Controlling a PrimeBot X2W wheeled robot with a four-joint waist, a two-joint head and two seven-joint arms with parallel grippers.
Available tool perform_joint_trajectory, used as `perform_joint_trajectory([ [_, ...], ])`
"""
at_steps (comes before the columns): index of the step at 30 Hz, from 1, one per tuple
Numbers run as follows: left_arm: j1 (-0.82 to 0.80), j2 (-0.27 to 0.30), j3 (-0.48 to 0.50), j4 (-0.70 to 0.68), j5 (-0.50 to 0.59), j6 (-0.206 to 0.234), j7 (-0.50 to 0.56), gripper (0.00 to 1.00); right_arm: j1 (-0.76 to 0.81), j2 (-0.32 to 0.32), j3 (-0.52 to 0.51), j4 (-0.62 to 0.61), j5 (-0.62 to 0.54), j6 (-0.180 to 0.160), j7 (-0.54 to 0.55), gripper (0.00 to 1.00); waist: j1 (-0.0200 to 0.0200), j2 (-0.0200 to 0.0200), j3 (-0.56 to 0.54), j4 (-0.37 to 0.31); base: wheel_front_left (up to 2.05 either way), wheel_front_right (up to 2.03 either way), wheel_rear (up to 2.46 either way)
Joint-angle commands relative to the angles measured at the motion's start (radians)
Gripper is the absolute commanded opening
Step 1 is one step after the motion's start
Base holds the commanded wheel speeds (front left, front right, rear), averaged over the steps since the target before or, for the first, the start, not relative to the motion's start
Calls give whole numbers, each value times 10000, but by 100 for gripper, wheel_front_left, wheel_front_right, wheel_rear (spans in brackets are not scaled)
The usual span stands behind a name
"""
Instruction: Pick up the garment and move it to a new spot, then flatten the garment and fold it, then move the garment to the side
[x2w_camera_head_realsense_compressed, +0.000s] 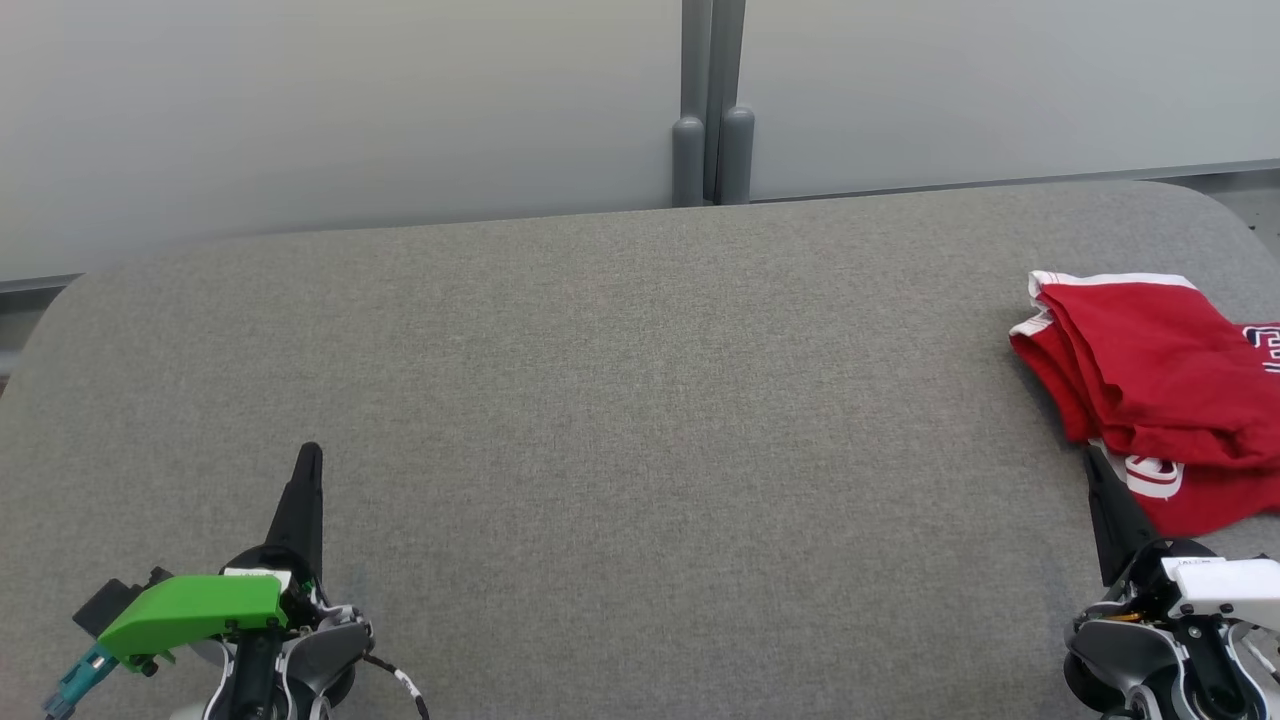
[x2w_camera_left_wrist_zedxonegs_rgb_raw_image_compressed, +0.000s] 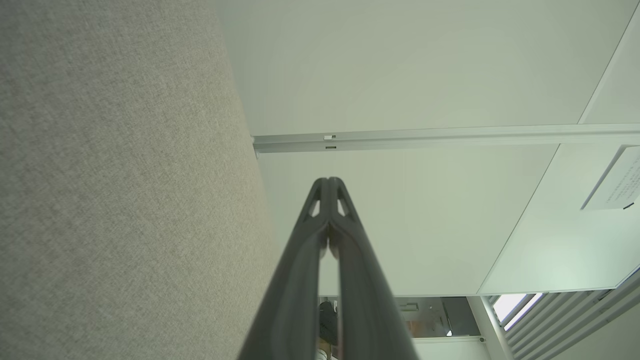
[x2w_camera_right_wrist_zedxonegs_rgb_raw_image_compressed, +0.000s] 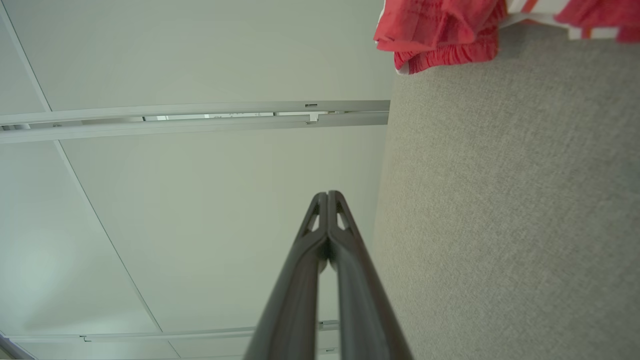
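Item: garment, red knit cloth with white trim and part of a white-edged print; lies in loose, overlapping layers at the right end of the desk, its right side running out of the head view. Condition: bunched rather than flat, with a ribbed hem and a drooping fold toward the right wrist camera. Handling, as judged: light, soft and limp. It will sag and drag when lifted by one point, is not fragile, and is unlikely to slip from a firm pinch. Suggested hold: the white-trimmed corner at its far left, or the thick hem along the near edge, one edge per gripper to spread it. Pinching only the top layer may leave the layers beneath behind. Right gripper: clenched and empty, fingers pressed together, tip just beside the garment's near edge and seemingly not touching. Left gripper: clenched and empty, low over the desk at the near left, well apart from the garment. Desk: grey woven cover, rounded corners. Behind it: pale wall panels joined at a grey post. Stage, as judged: cannot tell whether this pile awaits pickup or is already set aside.
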Motion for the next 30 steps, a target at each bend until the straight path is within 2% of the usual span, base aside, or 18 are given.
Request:
perform_joint_trajectory([
  [1,-106,-5,20,22,-56,-27,39,0,-85,-48,-13,19,65,4,30,0,0,47,0,0,0,0,0],
  [30,-105,-7,23,20,-49,-27,44,0,-84,-49,-11,18,66,4,30,0,0,47,0,0,0,0,0],
])
